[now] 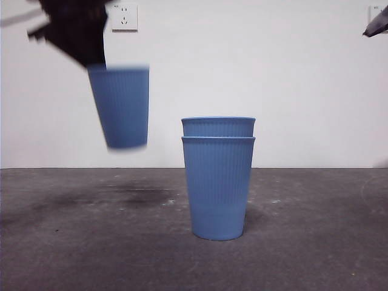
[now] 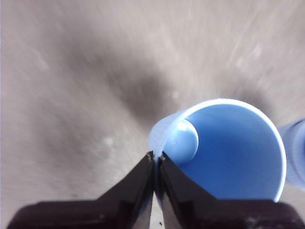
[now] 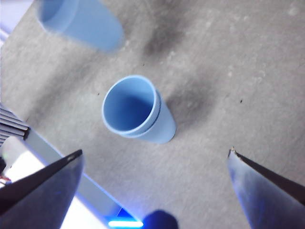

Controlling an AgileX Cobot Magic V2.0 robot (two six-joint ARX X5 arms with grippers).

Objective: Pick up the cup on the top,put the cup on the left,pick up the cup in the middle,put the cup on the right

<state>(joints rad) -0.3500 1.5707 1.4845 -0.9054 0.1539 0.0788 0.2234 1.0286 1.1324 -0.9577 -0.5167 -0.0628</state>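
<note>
A blue ribbed cup (image 1: pixel 121 109) hangs tilted in the air, up and to the left of the stack, blurred by motion. My left gripper (image 1: pixel 91 60) is shut on its rim; the left wrist view shows the black jaws (image 2: pixel 156 157) pinching the wall of the cup (image 2: pixel 224 152). Two more blue cups stand nested at the table's middle, an inner cup (image 1: pixel 218 126) inside an outer cup (image 1: pixel 218 188). My right gripper (image 3: pixel 155 152) hovers well to the right of this stack (image 3: pixel 136 112), jaws wide open and empty. It shows only as a dark tip (image 1: pixel 377 25) in the front view.
The dark grey table (image 1: pixel 315 242) has a darker stain (image 1: pixel 142 195) left of the stack. A white wall socket (image 1: pixel 123 17) sits on the back wall. The right wrist view shows the table's edge (image 3: pixel 71 181) with a lit strip.
</note>
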